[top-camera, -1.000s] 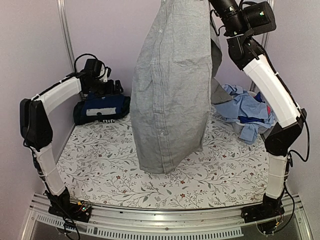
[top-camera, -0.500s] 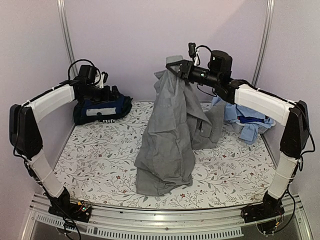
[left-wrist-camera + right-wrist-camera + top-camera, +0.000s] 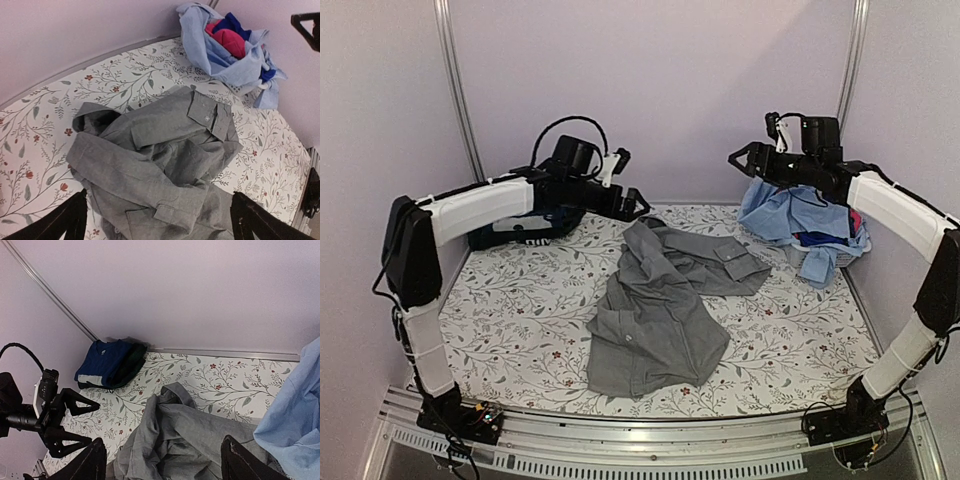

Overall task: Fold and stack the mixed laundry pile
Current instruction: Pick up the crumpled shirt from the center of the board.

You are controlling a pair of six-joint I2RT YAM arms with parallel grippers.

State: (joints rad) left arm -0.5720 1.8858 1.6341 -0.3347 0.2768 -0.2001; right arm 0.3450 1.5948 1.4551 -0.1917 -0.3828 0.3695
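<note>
A grey collared shirt lies crumpled in the middle of the floral sheet, and nothing holds it. My left gripper hovers open above the shirt's far end, with the shirt spread below its fingers. My right gripper hangs open in the air at the back right, beside a loose heap of light blue, navy and pink garments. From the right wrist, the shirt lies below the wide-apart fingers.
A folded stack with a navy T-shirt on top sits in the back left corner, partly hidden behind the left arm in the top view. Walls close in the back and sides. A metal rail runs along the near edge.
The right gripper opened and let go of the grey shirt, which dropped from hanging high to lying on the sheet. The right arm came down; the left arm reached toward the middle.
</note>
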